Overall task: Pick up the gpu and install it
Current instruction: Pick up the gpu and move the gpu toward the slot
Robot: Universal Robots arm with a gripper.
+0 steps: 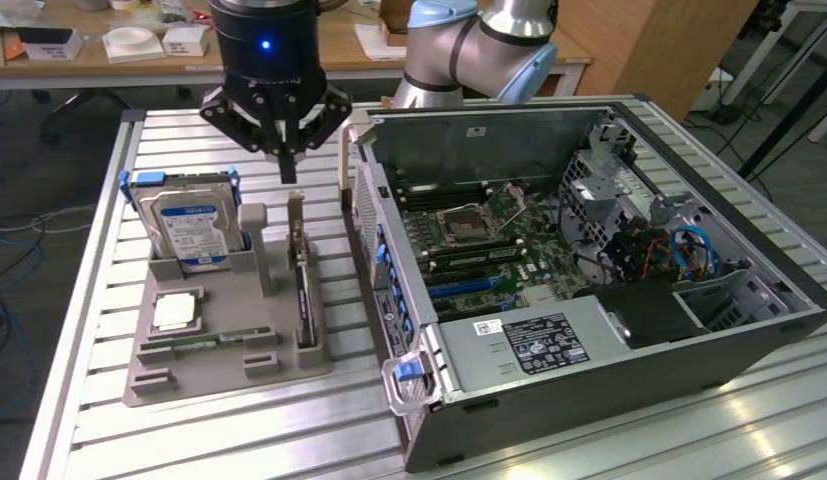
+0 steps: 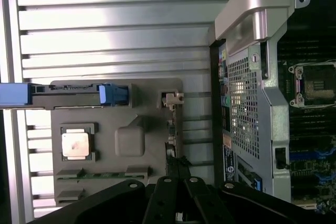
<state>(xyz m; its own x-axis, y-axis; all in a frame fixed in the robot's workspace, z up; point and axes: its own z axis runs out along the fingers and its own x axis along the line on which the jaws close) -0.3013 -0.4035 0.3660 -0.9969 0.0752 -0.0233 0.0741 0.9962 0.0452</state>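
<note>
Gripper (image 1: pixel 288 172) shut, empty, hovering above holder (image 1: pixel 226 372). Exterior view: gpu (image 1: pixel 302 290) stands on edge in holder at 6 o'clock from fingertips, hard drive (image 1: pixel 186 225) at its 9, case (image 1: pixel 587 360) at its 3. Wrist view: gpu (image 2: pixel 170 137) edge-on between cpu (image 2: pixel 75 144) and case. Risk: closed fingers likely ram the card's top edge if lowered unopened.

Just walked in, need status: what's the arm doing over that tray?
The arm's gripper, jaws shut and holding nothing, hangs above the gray parts holder, roughly over one end of the gpu. The gpu stands on edge in its slot in the holder, not yet picked up. The open computer case lies beside the holder, on the exterior view's right.
</note>
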